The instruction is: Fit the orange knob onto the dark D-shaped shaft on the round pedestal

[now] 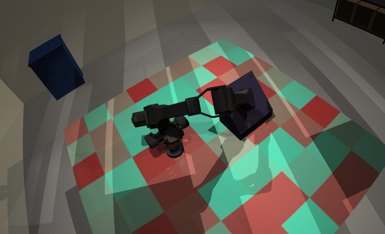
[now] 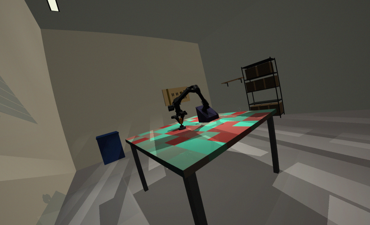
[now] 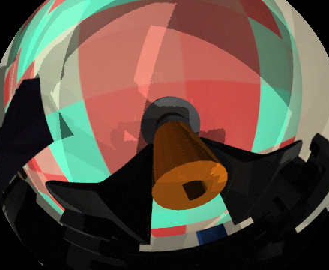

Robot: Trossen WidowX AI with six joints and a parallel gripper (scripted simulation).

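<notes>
We see the orange knob (image 1: 167, 142) (image 2: 180, 120) (image 3: 183, 169) roughly upright, directly above the round pedestal (image 1: 174, 153) (image 2: 182, 128) (image 3: 151, 121). A dark neck shows between the 2, so the knob is not down on the pedestal. In the wrist view, we see a dark opening in the knob's near face, toward 4 o'clock from the face's middle. We cannot tell whether its flat side lines up with the shaft's.

Our gripper (image 1: 170, 139) (image 2: 180, 120) (image 3: 175, 145) is closed around the knob, with 1 finger at 9 o'clock and 1 at 3 o'clock in the wrist view. The fingers point down toward the pedestal.

Around this, in the top view, our black arm (image 1: 174, 110) (image 2: 200, 94) reaches over from its dark purple wedge (image 1: 260, 100) (image 2: 201, 115) (image 3: 25, 120), at 2 o'clock from the knob. The wedge and pedestal both stand on our red and green checkered table (image 1: 275, 189) (image 2: 208, 139) (image 3: 224, 64).

Farther out, off the table, we find a blue bin (image 1: 57, 72) (image 2: 110, 148) (image 3: 212, 235) at 10 o'clock and a black shelf rack (image 1: 359, 30) (image 2: 280, 92) with brown boxes at 2 o'clock in the top view.
</notes>
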